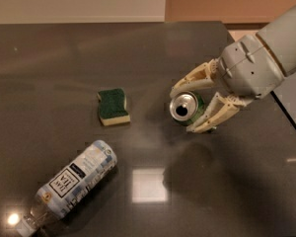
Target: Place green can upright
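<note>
The green can [186, 108] is at the right of the dark table, its silver pull-tab top turned toward the camera and its green side showing behind the top. My gripper [184, 111] reaches in from the right. One cream finger [190, 79] curves over the can and the other [214, 116] lies along its lower right side, so the gripper is shut on the can. I cannot tell whether the can's base touches the table.
A yellow sponge with a green top [112, 105] lies left of the can. A clear bottle with a white-and-blue label [71, 183] lies on its side at the lower left. The table's right edge [289, 113] runs just behind the arm.
</note>
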Tool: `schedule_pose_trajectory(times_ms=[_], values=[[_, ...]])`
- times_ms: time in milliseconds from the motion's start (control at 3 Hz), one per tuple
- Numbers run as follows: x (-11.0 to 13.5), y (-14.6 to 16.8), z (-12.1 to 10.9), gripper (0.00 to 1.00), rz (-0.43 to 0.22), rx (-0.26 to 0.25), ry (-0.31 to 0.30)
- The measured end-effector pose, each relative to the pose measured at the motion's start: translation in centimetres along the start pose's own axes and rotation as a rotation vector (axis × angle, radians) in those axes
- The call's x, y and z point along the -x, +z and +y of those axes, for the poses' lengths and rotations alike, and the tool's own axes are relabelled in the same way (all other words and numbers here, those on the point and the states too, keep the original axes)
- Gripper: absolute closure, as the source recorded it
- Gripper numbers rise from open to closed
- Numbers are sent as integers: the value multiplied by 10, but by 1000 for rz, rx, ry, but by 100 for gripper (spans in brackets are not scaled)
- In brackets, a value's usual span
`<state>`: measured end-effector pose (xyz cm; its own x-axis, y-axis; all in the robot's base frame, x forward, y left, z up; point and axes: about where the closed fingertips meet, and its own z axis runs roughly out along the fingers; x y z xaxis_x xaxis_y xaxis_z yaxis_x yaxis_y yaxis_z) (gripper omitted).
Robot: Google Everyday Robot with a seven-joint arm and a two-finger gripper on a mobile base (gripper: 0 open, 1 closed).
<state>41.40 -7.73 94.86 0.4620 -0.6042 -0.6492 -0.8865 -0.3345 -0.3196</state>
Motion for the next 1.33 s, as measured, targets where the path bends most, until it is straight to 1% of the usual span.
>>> schedule_pose_trajectory(times_ms=[333, 667, 1000, 1333], values=[[4, -2, -1, 100, -40, -87, 44], [6, -4, 1, 100, -51, -185, 95], [2, -5, 6, 100, -51, -279, 163], [-4, -7, 12, 100, -56, -360, 213]])
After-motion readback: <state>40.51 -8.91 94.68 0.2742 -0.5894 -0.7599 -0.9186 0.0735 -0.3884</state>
